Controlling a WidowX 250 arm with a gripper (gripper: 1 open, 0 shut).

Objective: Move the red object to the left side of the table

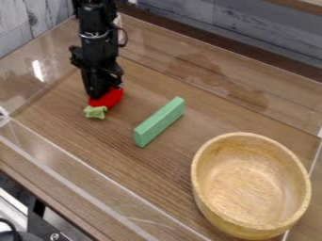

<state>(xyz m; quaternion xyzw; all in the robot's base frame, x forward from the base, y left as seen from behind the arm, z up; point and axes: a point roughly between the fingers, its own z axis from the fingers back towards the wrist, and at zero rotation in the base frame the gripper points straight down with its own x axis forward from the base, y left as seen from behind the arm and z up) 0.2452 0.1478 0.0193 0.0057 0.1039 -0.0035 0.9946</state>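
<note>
In the camera view, one gripper (98,87) reaches down from the far side of the table (138,169), and its fingers are clenched, pressed against one red toy (111,98); whether they pinch it between them, I cannot tell. The toy has one light green leafy end (94,112), which points toward the near left. This toy is the one red thing in the view, and it lies left of the middle of the table. One green block (160,121) lies to the right of the toy, near it but apart, slanting across the wood (a plain long bar, by its look). One bowl (250,185) sits at the near right, larger than both. That makes three things on the table: one toy, one block, one bowl. Two black round parts show at the near left corner (only partly in view).
</note>
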